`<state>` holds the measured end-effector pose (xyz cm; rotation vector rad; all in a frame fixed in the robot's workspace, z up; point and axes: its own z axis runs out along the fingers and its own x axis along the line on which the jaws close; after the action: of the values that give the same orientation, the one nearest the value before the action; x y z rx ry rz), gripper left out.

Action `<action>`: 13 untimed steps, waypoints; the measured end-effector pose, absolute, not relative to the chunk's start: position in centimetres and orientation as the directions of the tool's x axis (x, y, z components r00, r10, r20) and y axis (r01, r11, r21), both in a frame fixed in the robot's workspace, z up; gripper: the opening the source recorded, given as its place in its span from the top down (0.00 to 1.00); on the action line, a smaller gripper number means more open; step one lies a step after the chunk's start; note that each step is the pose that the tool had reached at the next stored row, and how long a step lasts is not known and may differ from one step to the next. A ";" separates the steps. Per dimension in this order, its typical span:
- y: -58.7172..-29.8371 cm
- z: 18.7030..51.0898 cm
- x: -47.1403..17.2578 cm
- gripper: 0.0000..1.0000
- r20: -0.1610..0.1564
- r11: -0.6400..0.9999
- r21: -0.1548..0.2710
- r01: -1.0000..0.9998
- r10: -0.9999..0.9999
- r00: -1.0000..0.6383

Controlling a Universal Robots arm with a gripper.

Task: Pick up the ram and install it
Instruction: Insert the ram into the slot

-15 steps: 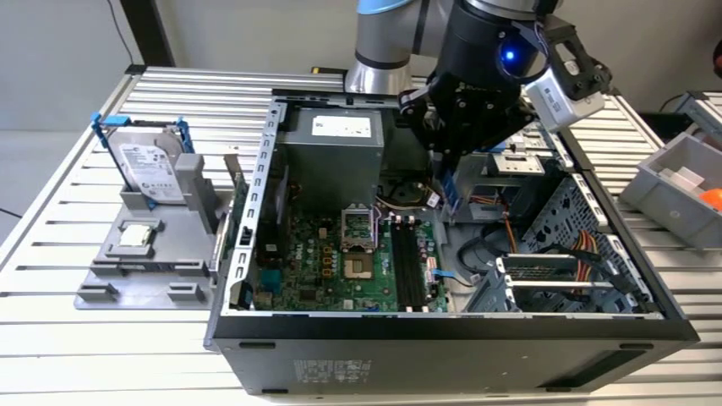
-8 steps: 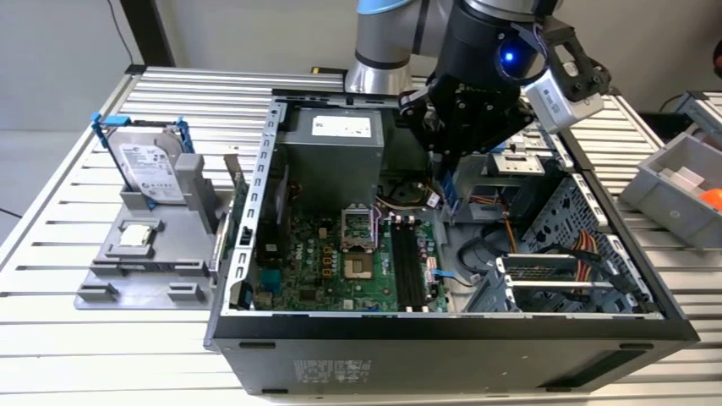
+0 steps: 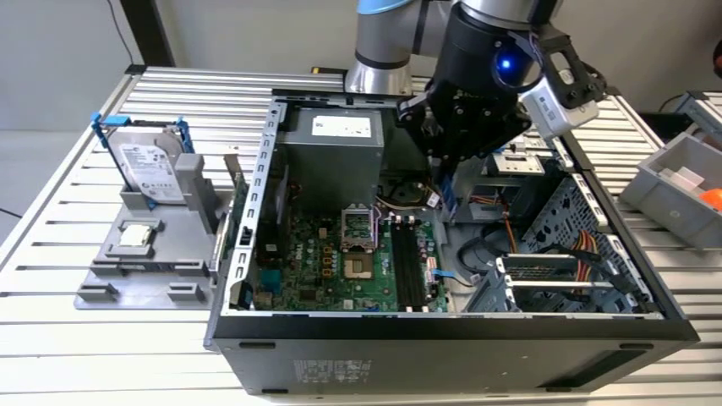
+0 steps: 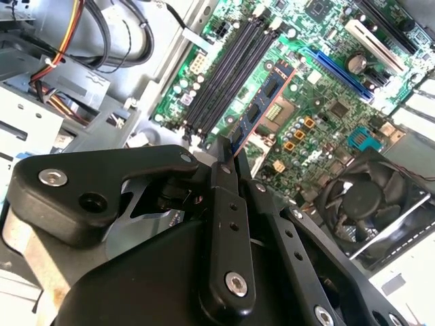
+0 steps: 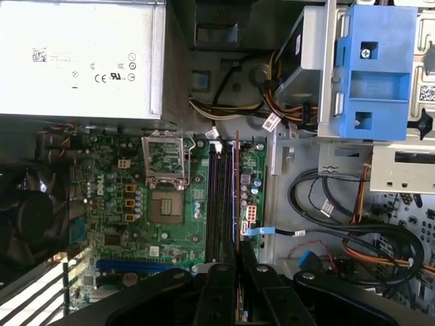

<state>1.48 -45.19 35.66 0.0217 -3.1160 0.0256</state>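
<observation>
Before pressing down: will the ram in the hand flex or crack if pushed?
Probably stiff but fragile: the ram is a thin board carrying small chips. Likely light, since the hand pinches only the middle. Sticking far out, it may pivot if pushed off-line.

ram [image 4: 265, 95]: gripped middle hidden by pincer [image 4: 228, 157] | fan [image 5: 27, 217]: cut off by edge

My gripper [image 4: 228, 161] grips the middle of the ram [image 4: 266, 98], fingers closed on it. The stick juts out above the green motherboard [image 4: 319, 132], just beside the black slots [image 4: 228, 71] and not seated in any.
</observation>
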 end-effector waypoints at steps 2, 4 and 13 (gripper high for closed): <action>-45.2 35.5 1.5 1.00 0.025 1.000 -0.017 -0.014 -0.013 -1.000; -45.2 35.3 1.5 1.00 0.026 1.000 -0.017 -0.013 -0.013 -1.000; -45.2 34.7 1.5 1.00 0.026 1.000 -0.019 -0.010 -0.009 -1.000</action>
<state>1.48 -45.18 34.68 0.0151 -3.1160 0.0297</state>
